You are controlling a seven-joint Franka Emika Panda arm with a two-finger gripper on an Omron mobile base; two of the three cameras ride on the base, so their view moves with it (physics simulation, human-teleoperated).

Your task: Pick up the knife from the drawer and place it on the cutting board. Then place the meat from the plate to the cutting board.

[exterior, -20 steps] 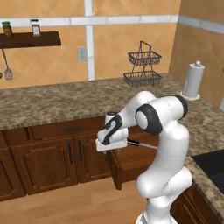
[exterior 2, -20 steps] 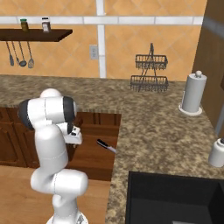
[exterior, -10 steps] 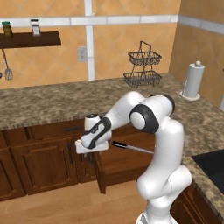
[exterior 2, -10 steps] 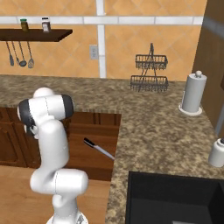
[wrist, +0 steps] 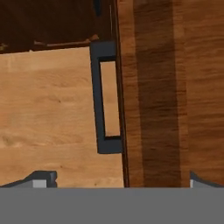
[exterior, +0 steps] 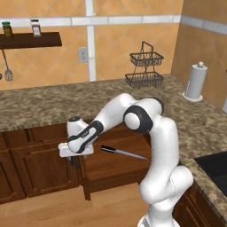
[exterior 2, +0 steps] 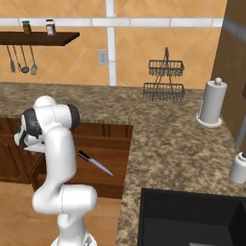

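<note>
While the drawer (exterior: 116, 165) stands pulled out beneath the granite counter (exterior: 40, 106) in the lower centre of the left base view, the knife (exterior: 123, 152) lies flat inside it, black handle toward the left of the frame and silver blade pointing right and slightly down. Its long axis runs roughly along the drawer's depth. The gripper (exterior: 74, 162) hangs at the drawer's left front corner, fingers pointing down, so the knife sits to the right of it in that view, near but clearly apart, the handle being the closer end. In the right base view the knife (exterior 2: 95, 163) shows on the drawer floor at centre left, handle toward the upper left, just right of the arm. Seen from the hand view, the fingertips (wrist: 40, 179) are spread wide with nothing between them, looking down past the dark bar handle (wrist: 105, 97) on the drawer front, which runs top to bottom through the middle of the frame. Reaching the knife probably calls for a shift over the drawer's interior toward the handle end, with the jaws turned to straddle it.
</note>
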